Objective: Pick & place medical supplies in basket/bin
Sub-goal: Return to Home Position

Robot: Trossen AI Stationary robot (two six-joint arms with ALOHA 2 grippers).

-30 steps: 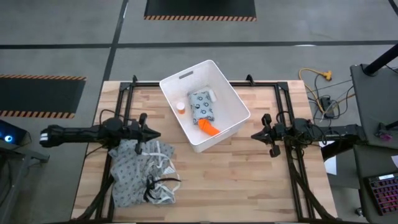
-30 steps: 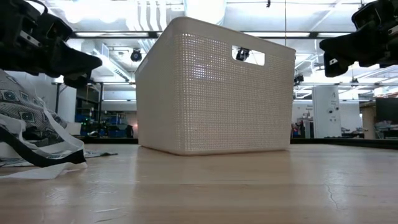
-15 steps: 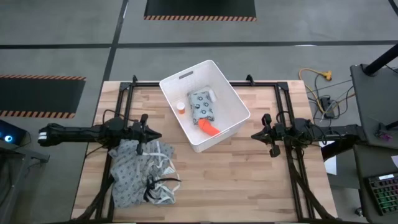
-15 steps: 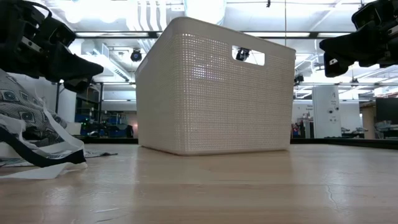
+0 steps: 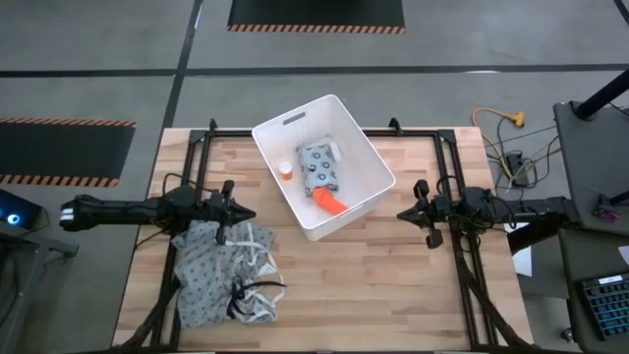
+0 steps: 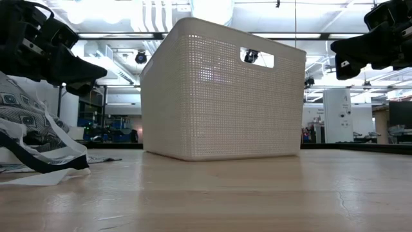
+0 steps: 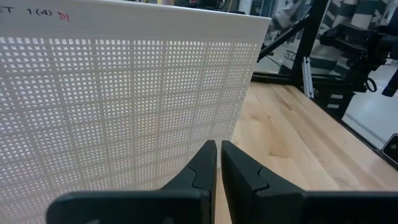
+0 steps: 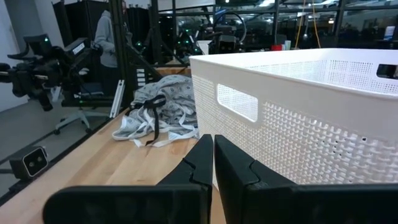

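Observation:
The white tub [image 5: 366, 147] stands on the middle of the table; its mesh wall [image 6: 219, 90] fills the low view. Inside lie the pale blue-grey dotted packet [image 5: 318, 167], the orange tapered piece [image 5: 331, 203], the white-capped orange bottle [image 5: 285, 169] and a small white piece [image 5: 337, 149]. My left gripper [image 5: 246, 213] [image 7: 217, 149] hovers shut to the left of the tub, pointing at its wall. My right gripper [image 5: 401, 213] [image 8: 213, 142] hovers shut to the right of the tub. Neither holds anything.
A heap of grey patterned cloth with white and dark straps [image 5: 226, 273] [image 6: 26, 138] lies on the table's left near part, under and beside my left arm. Bare wood [image 5: 373, 285] stretches in front of the tub. Black frame rails [image 5: 197, 157] run along both table sides.

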